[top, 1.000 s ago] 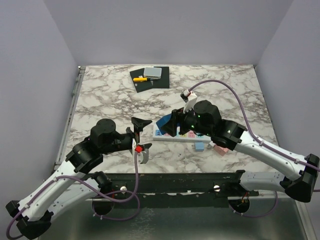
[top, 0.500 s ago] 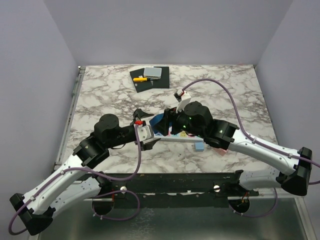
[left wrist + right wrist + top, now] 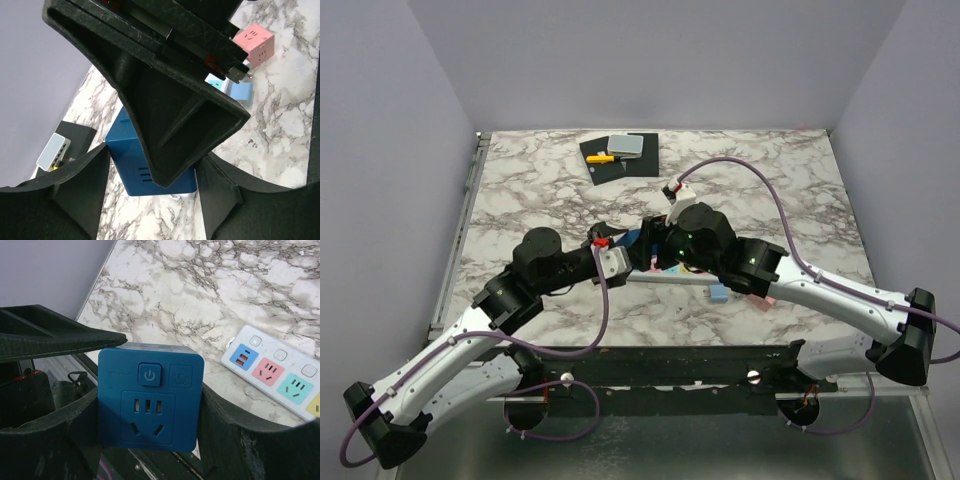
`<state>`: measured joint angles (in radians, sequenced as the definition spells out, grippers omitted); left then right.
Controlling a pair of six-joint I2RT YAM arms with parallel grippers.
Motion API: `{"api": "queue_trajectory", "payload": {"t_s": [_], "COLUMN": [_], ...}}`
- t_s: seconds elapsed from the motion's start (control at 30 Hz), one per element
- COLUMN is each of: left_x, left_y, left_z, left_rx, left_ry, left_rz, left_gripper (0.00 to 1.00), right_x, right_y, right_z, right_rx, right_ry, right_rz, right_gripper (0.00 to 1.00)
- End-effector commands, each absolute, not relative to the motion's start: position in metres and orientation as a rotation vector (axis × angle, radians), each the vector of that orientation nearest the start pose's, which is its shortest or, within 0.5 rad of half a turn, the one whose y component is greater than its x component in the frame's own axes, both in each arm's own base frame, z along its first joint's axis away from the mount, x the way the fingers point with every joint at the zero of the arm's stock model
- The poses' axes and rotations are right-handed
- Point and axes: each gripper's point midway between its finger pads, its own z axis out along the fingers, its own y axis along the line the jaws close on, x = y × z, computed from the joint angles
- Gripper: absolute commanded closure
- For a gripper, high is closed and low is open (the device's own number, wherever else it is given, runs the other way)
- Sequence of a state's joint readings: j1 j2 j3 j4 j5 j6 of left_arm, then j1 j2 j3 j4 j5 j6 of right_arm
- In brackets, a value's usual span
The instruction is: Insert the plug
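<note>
Plug [image 3: 150,397], a blue cube with a power button and socket face, is clenched between the fingers of the right pincer [image 3: 652,256], high above the counter and its white strip [image 3: 277,372]. The left pincer [image 3: 625,258] is partly open, closing on the plug. Its fingers [image 3: 75,190] flank the plug and one right finger, with one tip over the plug's top edge; I cannot tell whether it touches. A pink cube [image 3: 255,45] and a pale blue cube [image 3: 241,94] lie by the strip's right end. Far back, a black mat [image 3: 620,168] carries a grey box [image 3: 627,145].
</note>
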<state>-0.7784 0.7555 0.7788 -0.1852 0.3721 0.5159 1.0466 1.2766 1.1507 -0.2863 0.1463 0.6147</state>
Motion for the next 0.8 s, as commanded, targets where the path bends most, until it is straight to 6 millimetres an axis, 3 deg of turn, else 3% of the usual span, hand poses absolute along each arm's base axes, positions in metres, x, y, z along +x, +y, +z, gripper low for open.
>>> {"api": "queue_trajectory", "payload": {"t_s": [0.0,0.07,0.17,0.27,0.4,0.6,0.7,0.77], "left_x": [0.184,0.183,0.181,0.181,0.181,0.185,0.186,0.185], "left_y": [-0.254,-0.253,-0.252,-0.251,-0.250,-0.251,-0.249,-0.245], "left_z": [0.272,0.269,0.268,0.269,0.272,0.276,0.271,0.257], "left_rx": [1.294,1.305,1.313,1.315,1.318,1.300,1.284,1.291], "left_ry": [1.212,1.204,1.190,1.182,1.161,1.171,1.202,1.248], "left_rz": [-0.544,-0.539,-0.537,-0.530,-0.511,-0.505,-0.510,-0.508], "left_gripper": [0.40,0.54,0.77,0.89,0.92,0.93,0.91,0.85], "right_x": [0.206,0.206,0.207,0.209,0.205,0.204,0.208,0.209], "right_y": [0.374,0.372,0.365,0.359,0.360,0.361,0.353,0.345], "right_z": [0.295,0.299,0.308,0.311,0.306,0.288,0.270,0.259], "right_rx": [-0.317,-0.303,-0.283,-0.271,-0.302,-0.314,-0.297,-0.278], "right_ry": [2.009,2.004,1.993,2.012,2.055,2.129,2.189,2.218], "right_rz": [1.027,1.027,1.012,0.976,0.956,0.915,0.823,0.770], "right_gripper": [0.75,0.67,0.37,0.19,0.14,0.14,0.13,0.12]}}
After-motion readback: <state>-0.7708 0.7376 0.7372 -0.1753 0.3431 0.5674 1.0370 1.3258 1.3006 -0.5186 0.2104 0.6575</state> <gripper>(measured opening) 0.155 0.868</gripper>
